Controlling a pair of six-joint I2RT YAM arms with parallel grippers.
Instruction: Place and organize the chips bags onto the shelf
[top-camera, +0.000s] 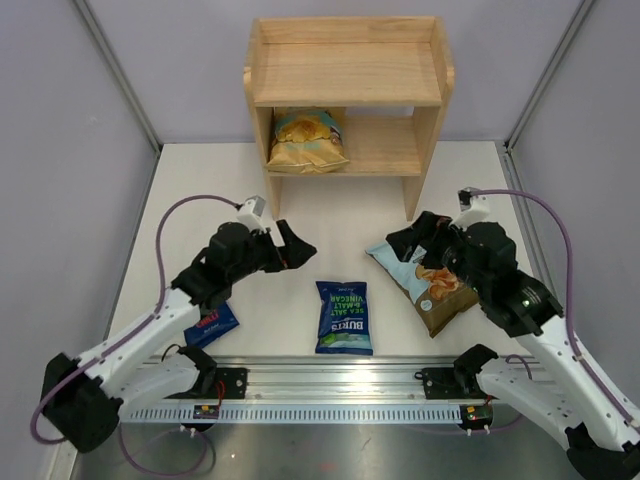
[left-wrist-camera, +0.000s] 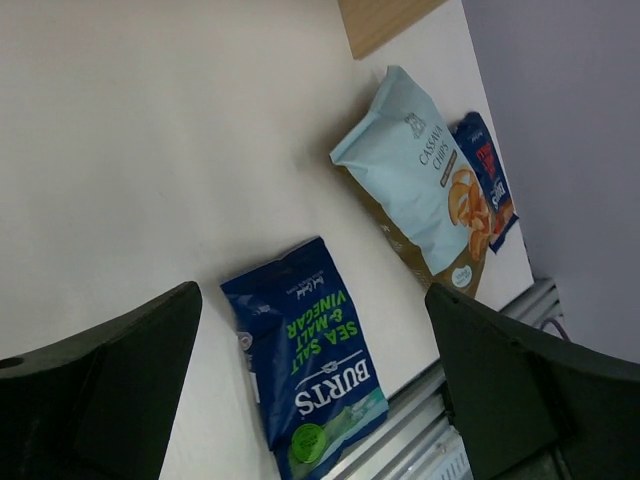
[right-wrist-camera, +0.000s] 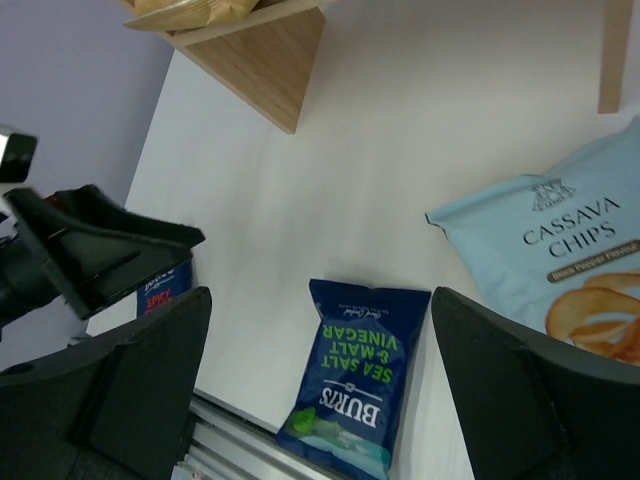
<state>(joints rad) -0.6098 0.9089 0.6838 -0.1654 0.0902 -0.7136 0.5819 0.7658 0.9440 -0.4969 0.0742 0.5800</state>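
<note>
White tabletop (top-camera: 190, 190) between grey-violet walls. The left gripper (top-camera: 298, 246) and right gripper (top-camera: 402, 240) hover with jaws spread wide, holding nothing. Between them, nearer the arm bases, lies the green-lettered Burts bag (top-camera: 344, 317), long axis near-to-far, top end toward the bases. The Cassava Chips bag (top-camera: 428, 285) lies flat under the right gripper, long axis diagonal, pale-blue end toward the left gripper. One red-lettered Burts bag (top-camera: 213, 322) lies behind the left gripper, partly under that arm. A second red-lettered Burts bag (left-wrist-camera: 487, 175) lies just past the Cassava Chips bag. Beyond the left gripper, the yellow chips bag (top-camera: 308, 140) occupies the lower tier of the shelf (top-camera: 345, 75).
</note>
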